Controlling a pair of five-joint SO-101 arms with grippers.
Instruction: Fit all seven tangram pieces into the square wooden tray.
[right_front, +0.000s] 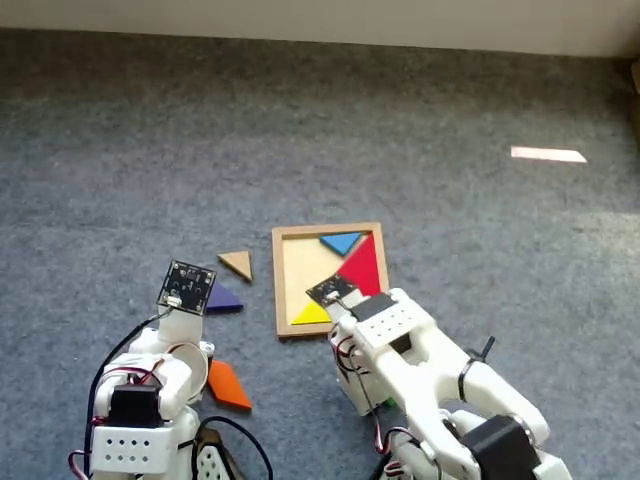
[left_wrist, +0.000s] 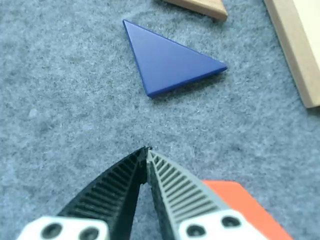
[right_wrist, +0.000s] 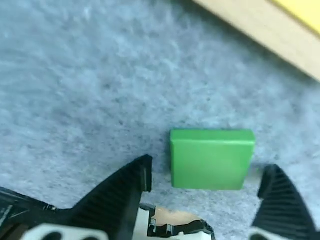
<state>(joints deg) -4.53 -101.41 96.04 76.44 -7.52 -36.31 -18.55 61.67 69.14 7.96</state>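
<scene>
The square wooden tray (right_front: 283, 285) holds a blue piece (right_front: 341, 242), a red triangle (right_front: 363, 265) and a yellow triangle (right_front: 312, 314). On the carpet to its left lie a tan triangle (right_front: 237, 264), a dark blue triangle (left_wrist: 170, 62) and an orange piece (right_front: 228, 385). My left gripper (left_wrist: 147, 151) is shut and empty, its tips just short of the dark blue triangle, with the orange piece (left_wrist: 245, 207) beside it. My right gripper (right_wrist: 207, 172) is open, with a green square (right_wrist: 211, 158) lying on the carpet between its fingers, near the tray's edge (right_wrist: 260, 30).
Grey carpet covers the whole work area. A pale strip (right_front: 548, 154) lies far off at the back right. The tray's left part shows bare wood (right_front: 300, 265). The right arm's body (right_front: 430, 370) stands just in front of the tray.
</scene>
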